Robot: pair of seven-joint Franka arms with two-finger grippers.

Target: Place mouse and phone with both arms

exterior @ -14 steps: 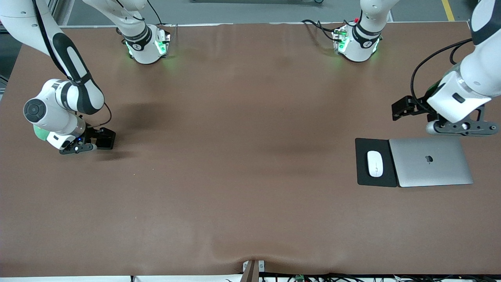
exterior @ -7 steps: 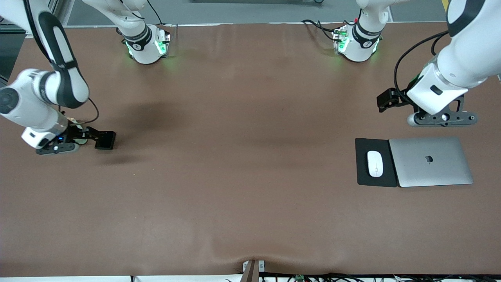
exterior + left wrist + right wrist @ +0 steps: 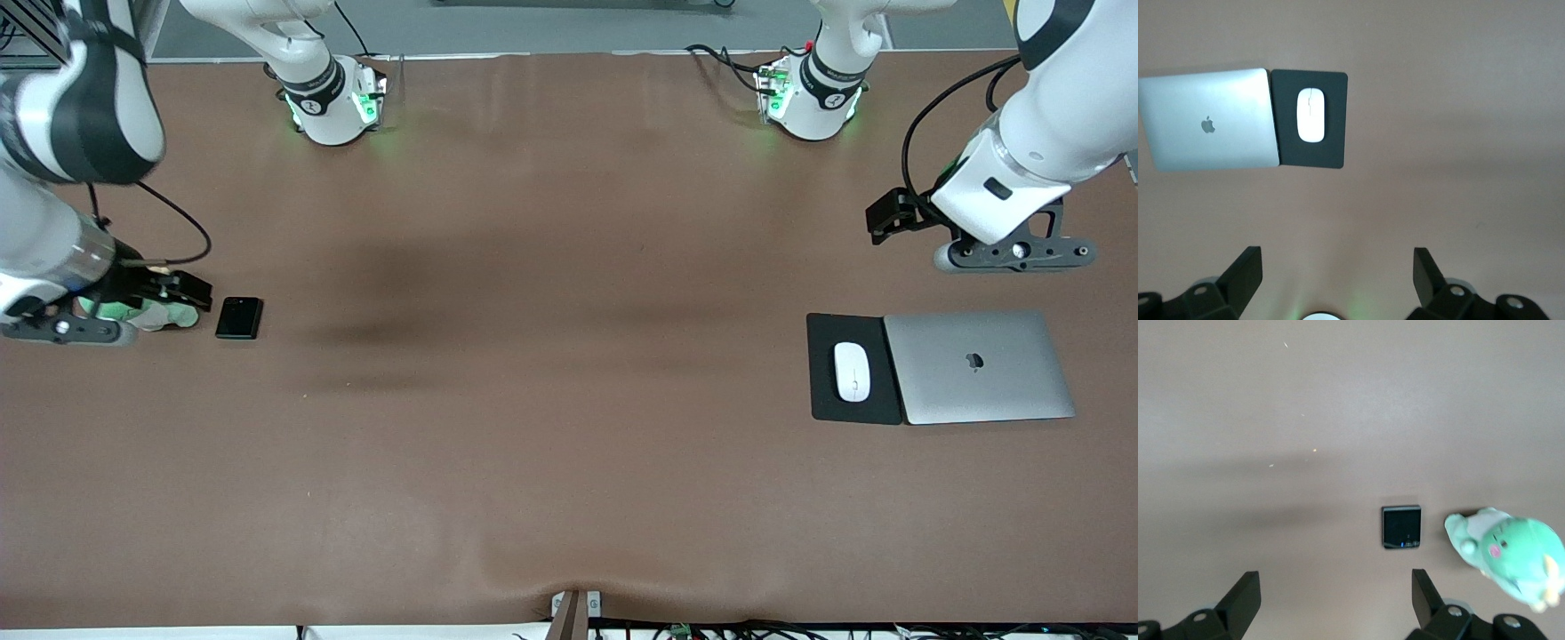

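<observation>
Both grippers up w/ fingers apart, holding nothing.

Table (image 3: 569, 444) bore laptop (image 3: 978, 366); pad (image 3: 822, 396) touched it at its 9 o'clock, w/ mouse (image 3: 852, 372) on pad. Left gripper (image 3: 1338, 267) hung over bare table near laptop. Right gripper (image 3: 1336, 590) hung near phone (image 3: 238, 317), which lay flat at right arm's end, green toy (image 3: 142, 313) beside it.

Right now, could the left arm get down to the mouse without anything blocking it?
Probably yes. The left claw hangs open in the air, and the mouse lies uncovered on the black pad, with only the closed laptop flat beside it.
</observation>
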